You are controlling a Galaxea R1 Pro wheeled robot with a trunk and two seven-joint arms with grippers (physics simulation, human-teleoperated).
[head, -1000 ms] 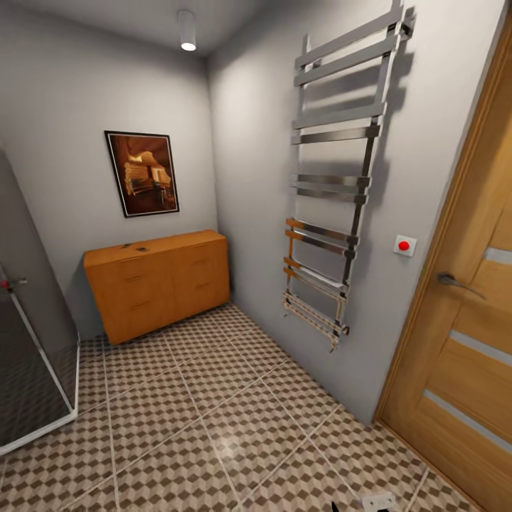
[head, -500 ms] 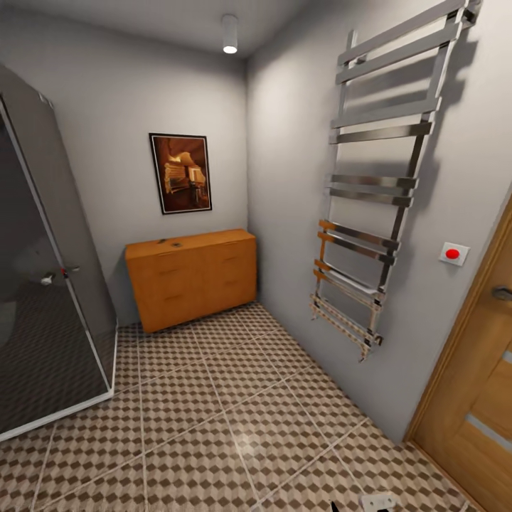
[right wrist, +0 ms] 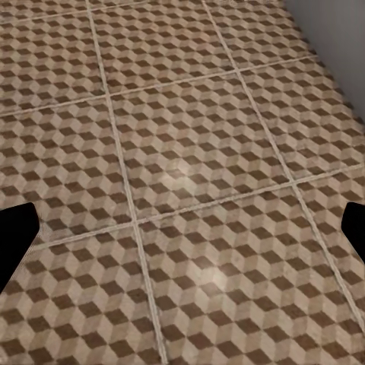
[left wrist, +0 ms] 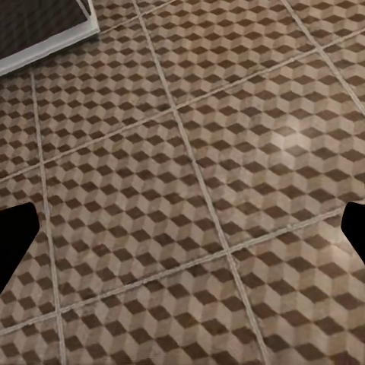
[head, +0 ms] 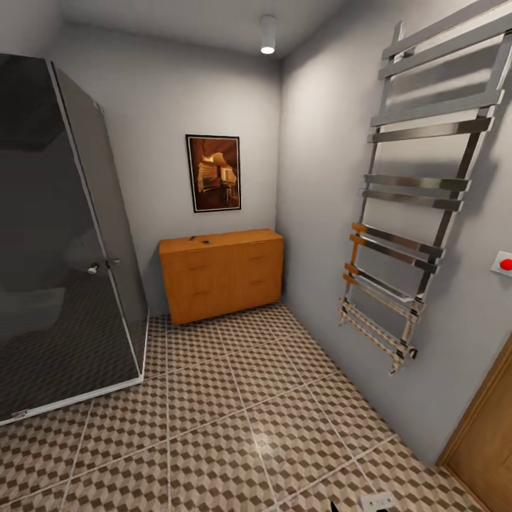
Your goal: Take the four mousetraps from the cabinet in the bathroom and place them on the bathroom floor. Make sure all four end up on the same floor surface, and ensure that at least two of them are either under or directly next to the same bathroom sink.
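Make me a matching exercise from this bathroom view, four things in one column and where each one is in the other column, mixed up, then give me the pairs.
Things:
1. orange cabinet
2. chrome towel rail
3. framed picture
4. dark glass shower enclosure

Places:
A. on the right-hand wall
B. on the far wall, above the cabinet
C. at the left of the head view
D. on the floor against the far wall

Pairs: 1-D, 2-A, 3-B, 4-C

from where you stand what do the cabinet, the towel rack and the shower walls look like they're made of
The cabinet looks like orange-brown wood or veneer with a matte finish: faint grain, no glare. The towel rack seems polished chrome or steel, since its bars mirror the room. The shower walls look like dark tinted glass in a pale frame: you can see dimly through them.
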